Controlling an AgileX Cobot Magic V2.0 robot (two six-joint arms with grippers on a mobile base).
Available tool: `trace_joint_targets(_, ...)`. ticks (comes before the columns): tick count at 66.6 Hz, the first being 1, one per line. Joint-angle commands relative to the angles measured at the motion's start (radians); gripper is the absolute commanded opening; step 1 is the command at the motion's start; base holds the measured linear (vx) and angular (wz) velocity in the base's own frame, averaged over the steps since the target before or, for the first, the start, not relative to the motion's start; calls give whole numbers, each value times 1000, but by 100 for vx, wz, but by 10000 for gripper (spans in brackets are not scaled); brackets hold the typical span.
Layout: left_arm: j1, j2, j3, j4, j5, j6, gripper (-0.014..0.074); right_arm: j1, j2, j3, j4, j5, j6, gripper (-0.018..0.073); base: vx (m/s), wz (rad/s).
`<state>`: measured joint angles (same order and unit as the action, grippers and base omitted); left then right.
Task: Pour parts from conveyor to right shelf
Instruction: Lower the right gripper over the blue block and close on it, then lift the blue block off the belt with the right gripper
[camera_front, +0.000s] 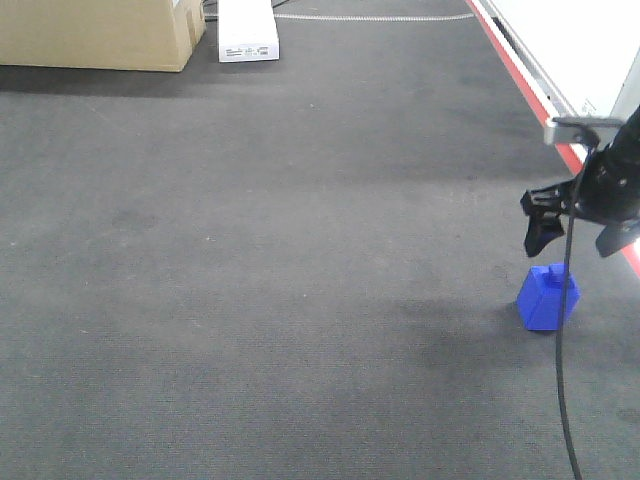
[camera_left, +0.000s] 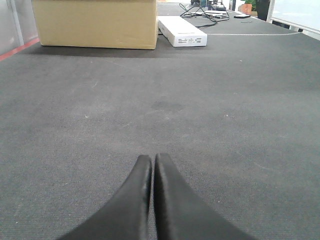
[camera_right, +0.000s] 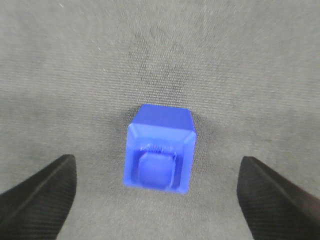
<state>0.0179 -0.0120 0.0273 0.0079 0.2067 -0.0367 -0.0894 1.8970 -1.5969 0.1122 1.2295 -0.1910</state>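
Observation:
A small blue plastic bin (camera_front: 547, 296) stands on the dark grey conveyor belt (camera_front: 300, 250) at the right. In the right wrist view the bin (camera_right: 160, 152) lies below, its top is closed, with a knob on it. My right gripper (camera_front: 580, 232) hangs just above the bin, open and empty, its fingers (camera_right: 45, 192) wide on either side of the bin. My left gripper (camera_left: 152, 162) is shut and empty, low over bare belt. No parts or shelf show.
A cardboard box (camera_front: 100, 32) and a flat white box (camera_front: 247, 30) sit at the belt's far left end. A red-and-white rail (camera_front: 520, 70) runs along the belt's right edge. Cables (camera_left: 205, 11) lie beyond the white box.

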Motion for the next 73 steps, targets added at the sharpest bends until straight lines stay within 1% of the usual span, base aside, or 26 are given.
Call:
trace_joint_targets(1, -8, -11, -19, -8, -79, -8, -6, -4, -28, -31, 7, 59, -12, 610, 0, 0)
trace_joint_targets(28, -8, -11, -19, -8, -79, -8, -6, -4, 103, -29, 12, 59, -12, 593, 0, 0)
trace_joint_targets(35, -8, -11, -19, -8, -79, -8, -6, -4, 123, -29, 13, 59, -10, 578, 0, 0)
trace_joint_targets(40, -8, -11, -19, -8, -79, -8, -6, -4, 134, -29, 13, 59, -10, 551, 0, 0)
trace_joint_targets(46, -8, -11, -19, -8, -79, -8, -6, -4, 142, -29, 12, 59, -9, 469, 0, 0)
trace_joint_targets(50, -8, -11, -19, -8, -79, -8, -6, -4, 143, -29, 12, 59, -9, 372, 0, 0)
trace_joint_targets(52, -8, -11, -19, -8, -79, -8, -6, -4, 143, -29, 12, 59, -9, 290, 0, 0)
trace_joint_targets(57, -8, -11, -19, -8, -79, -8, -6, -4, 142, -29, 12, 59, -9, 132, 0, 0)
trace_joint_targets(58, -8, -11, -19, -8, -79, -8, -6, -4, 142, -29, 12, 59, -9, 82, 0, 0)
trace_joint_targets(61, -8, -11, -19, -8, -79, -8, -6, -4, 142, -29, 11, 59, -9, -17, 0, 0)
trace_joint_targets(73, -8, -11, -19, -8, -79, -8, -6, -3, 117, -29, 10, 56, -10, -7, 0, 0)
